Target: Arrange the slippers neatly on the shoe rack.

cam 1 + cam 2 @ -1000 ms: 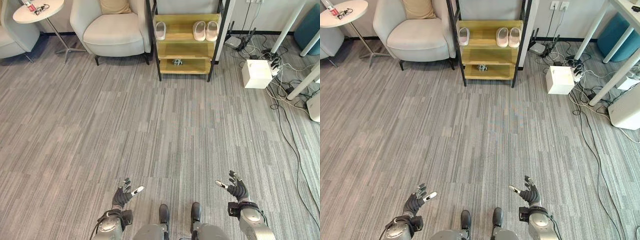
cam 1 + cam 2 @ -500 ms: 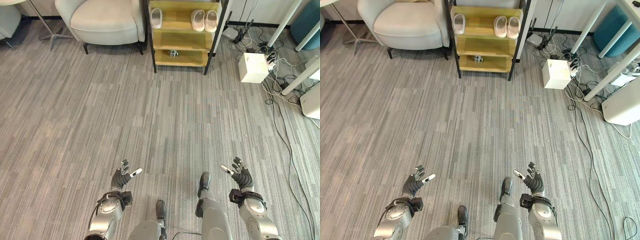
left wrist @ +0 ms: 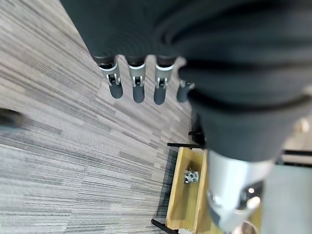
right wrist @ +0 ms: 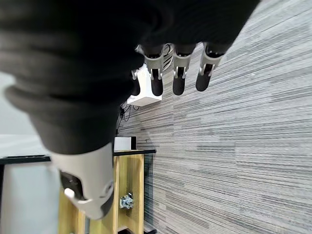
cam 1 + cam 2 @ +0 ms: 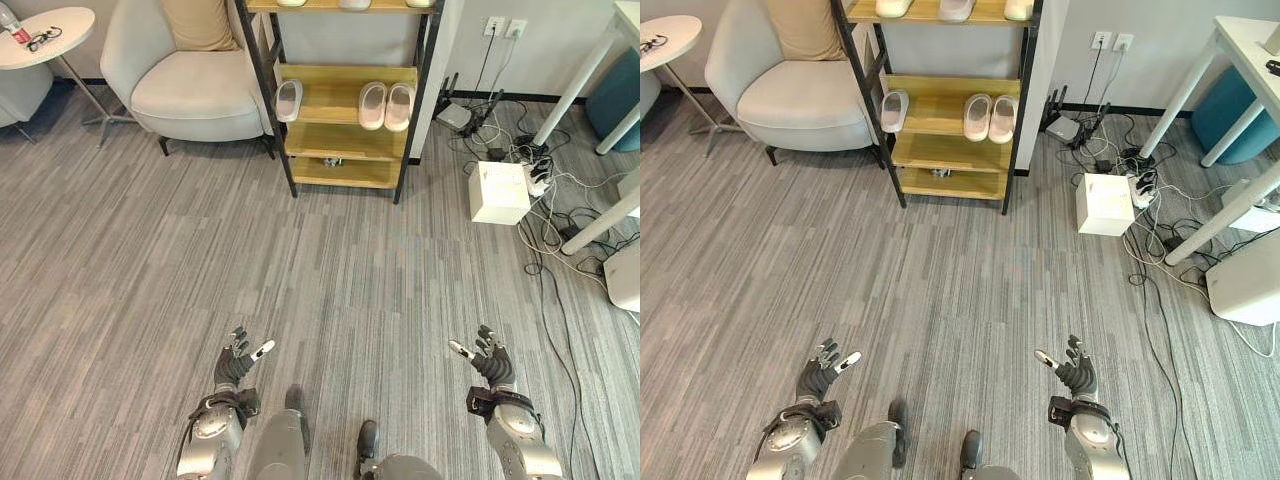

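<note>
You are standing well back from the shoe rack [image 5: 345,110], with a wide stretch of grey carpet floor [image 5: 330,270] between you and it, so neither hand can reach anything yet. Your left hand [image 5: 236,364] and right hand [image 5: 487,364] hang low in front of you, well apart, fingers spread loosely and holding nothing; both wrist views show straight fingers over bare floor. That relaxed pose reads as a walking posture rather than any preparation to grasp. On the rack's middle shelf a pair of pale slippers [image 5: 385,105] sits side by side, touching, toward the right, while a single slipper [image 5: 288,99] lies alone at the left end, apart from the pair. That lone one is probably what wants attention, since it has no partner beside it. More footwear shows on the top shelf, cut off by the frame edge, so you cannot tell how it lies. A small dark object [image 5: 331,161] rests on the bottom shelf; what it is cannot be made out. An armchair [image 5: 190,80] stands just left of the rack and a white box [image 5: 498,192] with tangled cables lies to its right, so approach straight on.
</note>
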Tool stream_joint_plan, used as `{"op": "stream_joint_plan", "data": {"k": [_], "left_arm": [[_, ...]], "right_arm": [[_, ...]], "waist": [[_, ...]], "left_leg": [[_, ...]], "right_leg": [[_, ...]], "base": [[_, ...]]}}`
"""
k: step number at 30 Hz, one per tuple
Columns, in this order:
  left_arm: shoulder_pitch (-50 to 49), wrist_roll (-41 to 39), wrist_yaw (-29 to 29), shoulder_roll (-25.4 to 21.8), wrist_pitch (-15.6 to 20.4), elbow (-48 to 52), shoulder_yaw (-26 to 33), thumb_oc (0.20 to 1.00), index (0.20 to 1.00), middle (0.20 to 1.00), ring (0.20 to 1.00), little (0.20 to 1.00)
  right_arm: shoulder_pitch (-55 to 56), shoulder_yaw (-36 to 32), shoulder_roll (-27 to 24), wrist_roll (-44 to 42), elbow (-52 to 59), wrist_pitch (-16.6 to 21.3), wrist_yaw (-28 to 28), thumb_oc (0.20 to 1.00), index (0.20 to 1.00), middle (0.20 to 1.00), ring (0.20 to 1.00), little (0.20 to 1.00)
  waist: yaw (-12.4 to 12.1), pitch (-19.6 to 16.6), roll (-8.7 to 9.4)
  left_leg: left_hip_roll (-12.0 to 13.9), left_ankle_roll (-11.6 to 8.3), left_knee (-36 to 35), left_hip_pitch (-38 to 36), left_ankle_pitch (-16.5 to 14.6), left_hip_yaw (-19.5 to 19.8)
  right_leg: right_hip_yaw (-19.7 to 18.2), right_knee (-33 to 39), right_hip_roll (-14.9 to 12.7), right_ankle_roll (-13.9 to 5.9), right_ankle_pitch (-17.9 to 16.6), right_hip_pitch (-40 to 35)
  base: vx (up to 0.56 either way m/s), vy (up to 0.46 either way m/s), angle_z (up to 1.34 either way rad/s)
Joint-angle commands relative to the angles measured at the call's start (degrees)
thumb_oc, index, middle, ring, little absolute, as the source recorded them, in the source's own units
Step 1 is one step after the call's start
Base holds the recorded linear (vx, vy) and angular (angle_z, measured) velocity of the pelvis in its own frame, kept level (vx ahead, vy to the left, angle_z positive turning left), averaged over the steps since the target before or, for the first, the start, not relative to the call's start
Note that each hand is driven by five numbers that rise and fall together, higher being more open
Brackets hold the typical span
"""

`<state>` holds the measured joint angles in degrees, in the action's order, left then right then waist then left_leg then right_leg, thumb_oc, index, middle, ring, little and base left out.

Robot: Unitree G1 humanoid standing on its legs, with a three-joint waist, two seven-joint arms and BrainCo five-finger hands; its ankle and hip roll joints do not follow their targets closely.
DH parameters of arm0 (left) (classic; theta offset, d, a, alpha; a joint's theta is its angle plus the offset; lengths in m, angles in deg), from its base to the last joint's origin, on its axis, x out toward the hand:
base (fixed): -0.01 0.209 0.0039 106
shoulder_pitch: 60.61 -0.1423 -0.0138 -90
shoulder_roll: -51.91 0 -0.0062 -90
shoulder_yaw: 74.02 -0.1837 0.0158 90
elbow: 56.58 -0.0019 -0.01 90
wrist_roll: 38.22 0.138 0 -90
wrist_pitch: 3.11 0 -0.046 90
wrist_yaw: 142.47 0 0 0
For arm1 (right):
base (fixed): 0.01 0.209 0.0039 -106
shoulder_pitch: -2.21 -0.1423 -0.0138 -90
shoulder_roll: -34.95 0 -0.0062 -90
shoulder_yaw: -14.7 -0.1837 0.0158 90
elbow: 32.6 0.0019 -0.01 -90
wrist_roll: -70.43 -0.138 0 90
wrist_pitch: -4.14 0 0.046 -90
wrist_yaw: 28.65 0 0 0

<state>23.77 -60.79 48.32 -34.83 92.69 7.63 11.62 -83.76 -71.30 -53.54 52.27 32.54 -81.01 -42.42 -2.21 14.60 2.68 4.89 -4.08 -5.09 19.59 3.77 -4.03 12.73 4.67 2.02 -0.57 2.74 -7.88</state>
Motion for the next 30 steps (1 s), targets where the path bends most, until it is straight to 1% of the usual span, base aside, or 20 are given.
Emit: {"op": "stream_joint_plan", "data": {"k": [1,3,4,5,8,10,13,14,15,17,18,19,20,21,22,24,26,28,29,30], "left_arm": [[1.72,0.56,1.17,-2.15,2.15,2.15,-0.55,1.000,1.000,1.000,1.000,1.000],[0.34,0.57,1.17,-2.24,2.22,2.56,0.22,1.000,1.000,1.000,1.000,1.000],[0.02,0.87,0.98,-2.43,2.06,2.47,0.30,1.000,1.000,1.000,1.000,1.000],[-0.95,1.07,0.67,-2.63,1.90,2.72,0.65,1.000,1.000,1.000,1.000,1.000],[-1.27,1.36,0.20,-3.71,1.61,2.83,0.62,1.000,1.000,1.000,1.000,1.000],[-1.01,1.29,-0.02,-4.57,1.38,3.03,0.71,1.000,1.000,1.000,1.000,1.000],[-0.01,1.73,0.23,-5.38,1.36,3.32,0.45,1.000,1.000,1.000,1.000,1.000],[0.36,1.92,0.35,-5.60,1.24,2.99,0.42,1.000,1.000,1.000,1.000,1.000],[0.40,1.92,0.35,-5.59,1.25,2.98,0.42,1.000,1.000,1.000,1.000,1.000],[0.72,1.86,0.67,-5.65,1.55,3.66,0.56,1.000,1.000,1.000,1.000,1.000],[0.71,1.86,0.67,-5.64,1.54,3.67,0.56,1.000,1.000,1.000,1.000,1.000],[1.06,1.81,0.46,-5.59,1.77,4.07,0.33,1.000,1.000,1.000,1.000,1.000],[1.06,1.81,0.46,-5.57,1.76,4.08,0.33,1.000,1.000,1.000,1.000,1.000],[1.25,1.79,0.24,-5.55,1.79,4.50,0.13,1.000,1.000,1.000,1.000,1.000],[1.85,2.17,-0.02,-5.59,1.89,4.79,-0.13,1.000,1.000,1.000,1.000,1.000],[2.10,2.37,-0.06,-5.56,1.89,4.89,-0.15,1.000,1.000,1.000,1.000,1.000],[2.94,3.23,-0.01,-5.56,2.56,4.73,-0.13,1.000,1.000,1.000,1.000,1.000],[3.37,3.58,-0.39,-5.26,2.75,4.07,-0.34,1.000,1.000,1.000,1.000,1.000],[2.33,3.33,-0.70,-4.73,2.61,3.86,-0.63,1.000,1.000,1.000,1.000,1.000],[2.04,3.36,-0.82,-4.62,2.50,3.63,-0.71,1.000,1.000,1.000,1.000,1.000]], "right_arm": [[1.88,-1.93,-2.98,-0.27,4.11,2.00,-1.88,1.000,1.000,1.000,1.000,1.000],[2.52,-1.61,-2.43,0.12,4.14,1.76,-1.12,1.000,1.000,1.000,1.000,1.000],[2.84,-1.66,-2.17,0.48,4.13,1.63,-1.03,1.000,1.000,1.000,1.000,1.000],[2.89,-1.59,-1.57,0.88,4.19,1.21,-0.46,1.000,1.000,1.000,1.000,1.000],[3.14,-1.46,-0.03,0.32,4.00,0.86,0.35,1.000,1.000,1.000,1.000,1.000],[3.33,-1.12,0.59,0.67,3.86,0.61,0.79,1.000,1.000,1.000,1.000,1.000],[2.49,-0.40,0.99,1.68,3.17,0.33,1.00,1.000,1.000,1.000,1.000,1.000],[2.21,-0.14,1.36,1.91,3.30,0.15,1.06,1.000,1.000,1.000,1.000,1.000],[2.19,-0.16,1.35,1.91,3.29,0.15,1.06,1.000,1.000,1.000,1.000,1.000],[2.40,0.17,1.99,2.04,3.70,0.26,1.16,1.000,1.000,1.000,1.000,1.000],[2.41,0.18,1.98,2.04,3.71,0.25,1.16,1.000,1.000,1.000,1.000,1.000],[1.87,0.11,2.05,1.77,3.78,0.38,1.03,1.000,1.000,1.000,1.000,1.000],[1.86,0.11,2.02,1.77,3.77,0.38,1.03,1.000,1.000,1.000,1.000,1.000],[1.41,0.08,1.93,1.62,3.96,0.45,0.91,1.000,1.000,1.000,1.000,1.000],[0.71,0.00,1.90,1.43,3.88,0.41,0.49,1.000,1.000,1.000,1.000,1.000],[0.60,-0.06,1.89,1.29,3.92,0.28,0.40,1.000,1.000,1.000,1.000,1.000],[0.98,-0.40,2.00,1.01,4.44,0.28,0.39,1.000,1.000,1.000,1.000,1.000],[1.54,-0.39,2.02,1.27,3.99,0.22,0.84,1.000,1.000,1.000,1.000,1.000],[2.73,-0.85,1.59,0.92,4.20,0.48,1.59,1.000,1.000,1.000,1.000,1.000],[3.17,-0.95,1.31,0.61,4.07,0.79,1.88,1.000,1.000,1.000,1.000,1.000]], "waist": [[-1.71,1.10,-1.18],[-2.20,-0.01,-1.22],[-2.26,-0.38,-1.22],[-2.69,-1.26,-0.24],[-3.06,-2.25,1.90],[-3.08,-2.51,2.84],[-2.40,-1.76,3.31],[-1.94,-1.31,3.11],[-2.05,-1.48,2.97],[-0.66,-0.18,1.51],[-0.58,-0.08,1.52],[-0.18,0.31,0.63],[0.04,0.67,0.57],[0.30,0.98,0.24],[1.14,1.55,0.16],[1.53,1.85,0.05],[3.02,2.38,-0.22],[3.69,1.76,0.25],[4.83,0.39,0.13],[5.02,0.13,-0.39]], "left_leg": [[2.20,-1.44,0.63,-3.41,3.84,-2.71],[2.65,-1.35,0.23,-4.49,4.85,-2.95],[2.95,-1.42,0.74,-4.79,6.64,-3.19],[2.53,-0.75,1.90,-5.58,6.81,-3.99],[1.12,0.53,5.23,-5.16,4.73,-4.76],[-0.09,1.87,6.04,-5.30,2.71,-4.96],[-2.04,4.00,5.86,-6.80,0.18,-5.59],[-2.54,4.60,5.36,-8.32,-0.75,-5.51],[-2.33,4.57,5.39,-8.06,-0.67,-5.57],[-2.49,5.10,3.73,-12.46,-2.30,-5.22],[-2.54,5.10,3.68,-12.59,-2.30,-5.15],[-2.66,4.97,2.82,-15.06,-3.59,-5.23],[-2.67,4.91,2.69,-15.52,-3.63,-4.99],[-2.63,4.67,2.36,-16.86,-4.35,-5.21],[-2.98,4.09,2.27,-18.83,-5.62,-5.01],[-2.85,3.65,2.25,-19.91,-6.33,-4.56],[-2.13,2.31,1.84,-23.74,-8.71,-3.51],[-2.35,1.78,1.87,-25.67,-10.21,-2.90],[-0.31,0.78,4.61,-28.49,-13.02,-2.24],[1.35,-0.14,7.80,-28.45,-13.05,-2.00]], "right_leg": [[0.47,-0.11,-5.93,-5.07,4.37,-2.03],[-0.88,-0.47,-5.54,-5.50,4.92,-2.97],[-1.25,-0.44,-5.53,-5.58,5.50,-3.98],[-2.52,-0.77,-6.61,-6.09,5.56,-4.59],[-3.95,-3.47,-8.89,-7.43,5.03,-3.75],[-4.42,-8.12,-10.24,-8.49,4.18,-1.32],[-4.25,-19.17,-12.41,-11.13,-1.35,4.66],[-4.24,-23.51,-13.08,-11.35,-3.35,6.98],[-4.34,-23.41,-12.88,-11.28,-3.56,7.25],[-2.23,-27.61,-13.69,-10.60,-5.80,12.78],[-2.15,-27.66,-13.74,-10.61,-5.72,12.65],[0.65,-23.97,-14.09,-9.49,-3.43,14.54],[0.94,-23.90,-14.10,-9.48,-3.27,13.95],[2.50,-20.58,-14.09,-8.93,-2.31,14.79],[3.73,-13.45,-14.48,-9.09,-3.36,16.94],[3.68,-9.92,-14.42,-9.55,-4.57,17.00],[1.35,-2.88,-14.94,-11.25,-8.35,20.12],[-0.09,-2.42,-15.06,-11.67,-9.74,20.04],[-0.30,-5.51,-14.11,-10.26,-9.54,18.90],[-0.13,-6.24,-13.04,-9.33,-8.47,17.87]], "base": [[0.36,0.118,-0.23],[0.36,0.163,-0.22],[0.47,0.267,-0.37],[0.47,0.279,-0.60],[0.31,0.211,-0.40],[0.18,0.201,-0.03],[0.13,0.211,0.17],[0.10,0.140,0.06],[0.11,0.130,0.13],[0.16,0.123,0.30],[0.31,0.084,0.15],[0.20,0.015,0.21],[0.31,0.004,0.16],[0.30,-0.074,0.24],[0.30,-0.071,-0.02],[0.25,-0.101,0.00],[0.46,-0.225,0.16],[0.54,-0.279,0.31],[0.64,-0.387,0.61],[0.58,-0.392,0.77]]}}
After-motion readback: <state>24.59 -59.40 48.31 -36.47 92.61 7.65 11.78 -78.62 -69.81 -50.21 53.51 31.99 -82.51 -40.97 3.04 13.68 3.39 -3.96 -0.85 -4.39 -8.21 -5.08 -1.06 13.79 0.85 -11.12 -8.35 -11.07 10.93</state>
